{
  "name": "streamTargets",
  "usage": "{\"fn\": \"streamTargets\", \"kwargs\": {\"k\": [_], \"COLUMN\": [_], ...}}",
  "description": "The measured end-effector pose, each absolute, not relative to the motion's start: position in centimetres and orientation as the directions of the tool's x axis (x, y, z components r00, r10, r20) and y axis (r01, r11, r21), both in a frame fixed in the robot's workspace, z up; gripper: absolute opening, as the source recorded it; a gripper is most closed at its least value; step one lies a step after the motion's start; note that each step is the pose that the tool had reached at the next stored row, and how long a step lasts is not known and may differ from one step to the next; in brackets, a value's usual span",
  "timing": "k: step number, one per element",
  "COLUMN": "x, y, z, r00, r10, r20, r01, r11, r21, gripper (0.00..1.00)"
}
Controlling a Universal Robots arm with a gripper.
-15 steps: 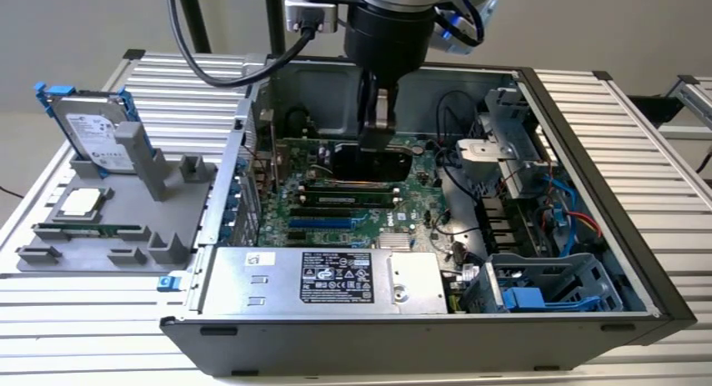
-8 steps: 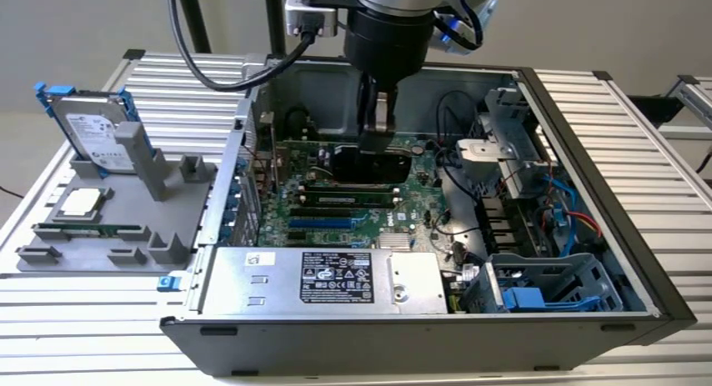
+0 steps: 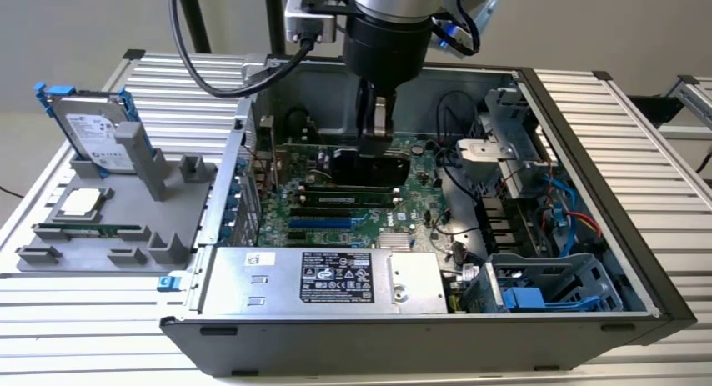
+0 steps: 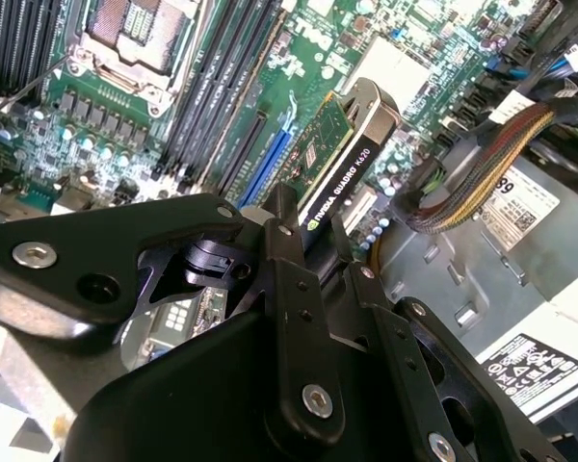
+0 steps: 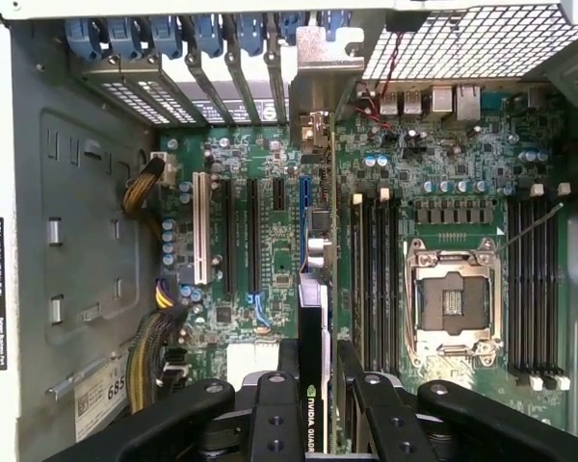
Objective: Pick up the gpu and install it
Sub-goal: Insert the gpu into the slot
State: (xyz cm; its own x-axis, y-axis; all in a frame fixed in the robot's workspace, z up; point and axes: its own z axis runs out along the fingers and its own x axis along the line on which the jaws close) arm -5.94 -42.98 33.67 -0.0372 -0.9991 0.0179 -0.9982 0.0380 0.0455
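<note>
- Gripper (image 5: 316, 390) clamped on the gpu (image 5: 311, 298), pinching its upper edge so the card hangs edge-down straight below the jaws.
- Just beneath the card lies the motherboard (image 5: 443, 192); the card runs parallel to its blue slot (image 4: 268, 164), apparently lined up for seating.
- Surrounding both: the open computer case (image 3: 423, 353).

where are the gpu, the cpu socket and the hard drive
gpu (image 4: 343, 181): second wrist view, on its black shroud edge
cpu socket (image 5: 453, 303): first wrist view, on the socket's middle
hard drive (image 3: 92, 127): exterior view, on its silver face
</note>
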Motion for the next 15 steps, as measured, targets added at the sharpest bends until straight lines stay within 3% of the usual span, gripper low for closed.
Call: {"fn": "streamTargets", "kwargs": {"k": [15], "x": [-6.0], "y": [-43.0], "z": [32.6], "r00": [-0.037], "r10": [-0.999], "r20": [0.018], "r01": [-0.998], "r11": [0.038], "r21": [0.046], "gripper": [0.00]}}
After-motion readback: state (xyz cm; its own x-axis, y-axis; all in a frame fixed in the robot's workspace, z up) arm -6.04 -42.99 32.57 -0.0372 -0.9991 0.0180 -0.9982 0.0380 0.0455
